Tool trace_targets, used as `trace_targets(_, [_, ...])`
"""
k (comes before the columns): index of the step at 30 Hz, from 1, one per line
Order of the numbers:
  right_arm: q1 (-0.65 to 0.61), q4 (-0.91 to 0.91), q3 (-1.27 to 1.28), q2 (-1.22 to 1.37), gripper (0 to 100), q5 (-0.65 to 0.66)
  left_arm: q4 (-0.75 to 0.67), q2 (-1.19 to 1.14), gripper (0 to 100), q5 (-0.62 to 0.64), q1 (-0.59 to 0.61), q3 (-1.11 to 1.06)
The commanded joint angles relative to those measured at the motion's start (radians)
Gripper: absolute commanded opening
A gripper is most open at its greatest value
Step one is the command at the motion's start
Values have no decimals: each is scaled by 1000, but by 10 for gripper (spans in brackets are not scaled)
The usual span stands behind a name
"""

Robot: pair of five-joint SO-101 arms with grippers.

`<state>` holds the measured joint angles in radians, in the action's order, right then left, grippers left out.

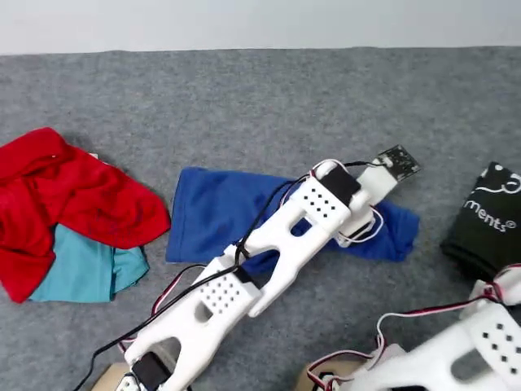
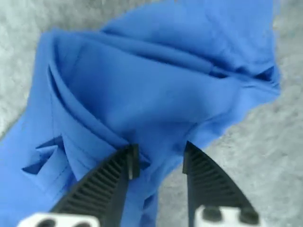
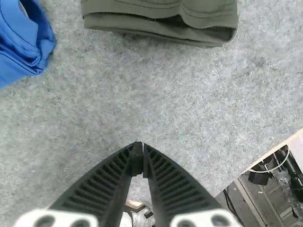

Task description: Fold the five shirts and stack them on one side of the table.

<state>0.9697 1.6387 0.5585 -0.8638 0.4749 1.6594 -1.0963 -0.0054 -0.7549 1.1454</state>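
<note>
You have the left claw (image 2: 159, 149) half open and empty, the blue shirt (image 2: 142, 85) under and ahead of it with its layered edge between the jaws; judged soft, light and limp, so pinch all layers there.

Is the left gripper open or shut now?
Open: the left gripper has its fingertips apart, above the edge of the blue shirt.

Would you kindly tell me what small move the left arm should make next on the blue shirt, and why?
Probably close the left jaws: they stand open, straddling an edge fold of the blue fabric shirt, which lies loosely folded on the grey felt table.
</note>
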Motion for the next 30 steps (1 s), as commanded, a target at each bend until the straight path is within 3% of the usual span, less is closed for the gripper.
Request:
trace_targets(1, [7,-10,-6,-19,9,14,94,-38,163,11,26,179])
trace_targets(16, [4,-7,-6,-21,9,8,95,31,14,6,31,255])
trace_targets(19, [5,-5,-6,-21,9,8,95,34,43,6,29,255])
trace_targets(24, [5,-5,-5,-19,9,8,97,41,187,6,6,255])
trace_targets(30, [7,-7,-5,-16,9,9,97,141,192,6,-35,182])
